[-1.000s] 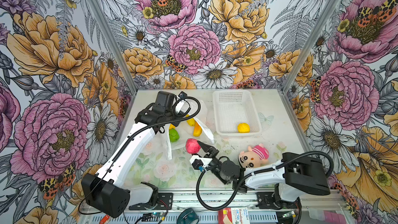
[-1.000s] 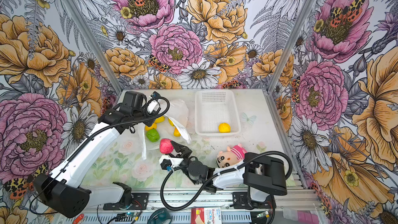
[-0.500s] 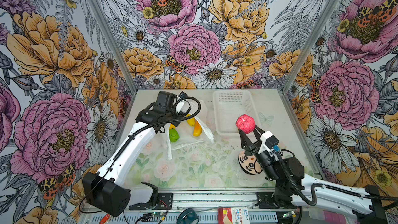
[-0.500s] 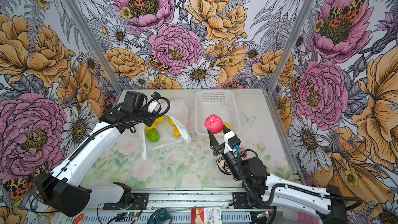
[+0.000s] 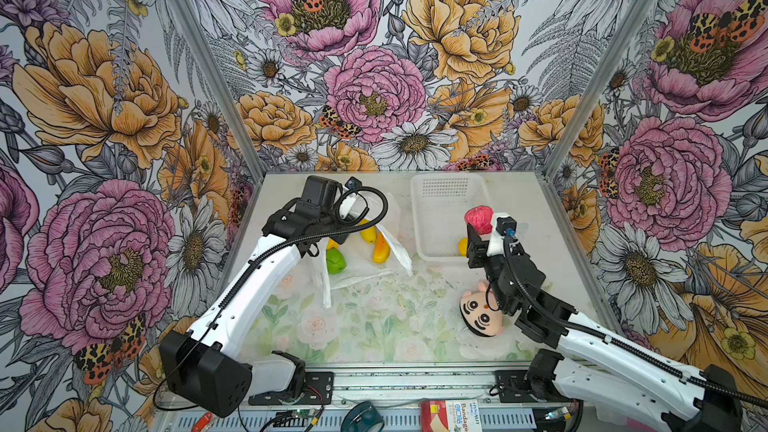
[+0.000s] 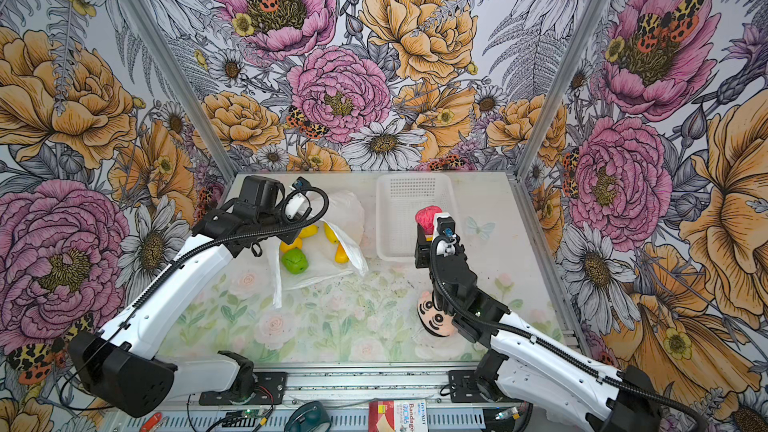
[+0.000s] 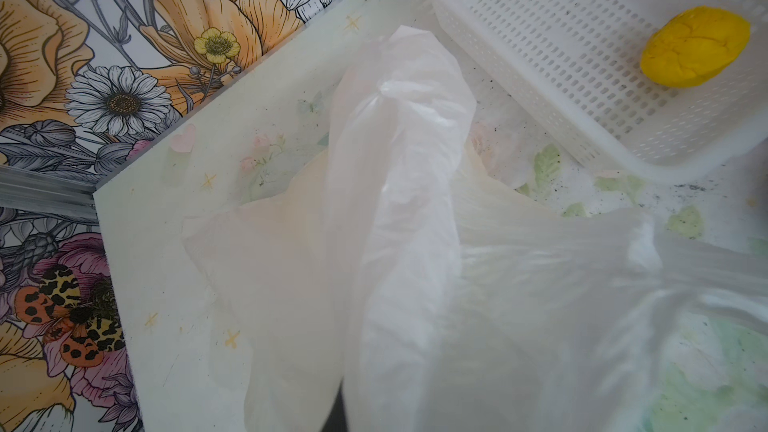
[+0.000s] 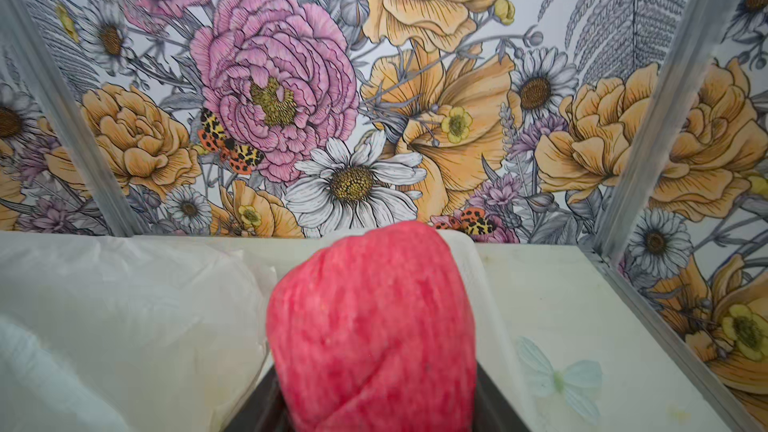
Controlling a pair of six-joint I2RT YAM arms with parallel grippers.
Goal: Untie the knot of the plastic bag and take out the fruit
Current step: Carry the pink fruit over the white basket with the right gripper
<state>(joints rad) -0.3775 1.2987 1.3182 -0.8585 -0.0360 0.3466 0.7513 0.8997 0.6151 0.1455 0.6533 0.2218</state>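
Note:
The plastic bag [image 5: 359,272] lies open at the back left, its far part lifted by my left gripper [image 5: 352,213], which is shut on the film. That film [image 7: 399,201] covers the jaws in the left wrist view. The knot is out of view; two handle strips [image 5: 323,284] lie loose and apart. On the spread film sit a green fruit [image 5: 336,261], yellow fruits [image 6: 307,230] and an orange one [image 5: 381,252]. My right gripper [image 5: 478,236] is shut on a pink-red fruit [image 8: 374,326], held above the front part of the white basket [image 5: 432,201].
One yellow fruit [image 7: 695,51] lies in the basket [image 7: 540,56]. A plush doll [image 5: 482,313] lies at the front right under my right arm. Flowered walls close the back and both sides. A bandage box [image 5: 451,415] sits on the front rail.
My right arm has swung from the front middle of the table up and right, carrying the pink-red fruit over the basket. The left arm and the bag have stayed put.

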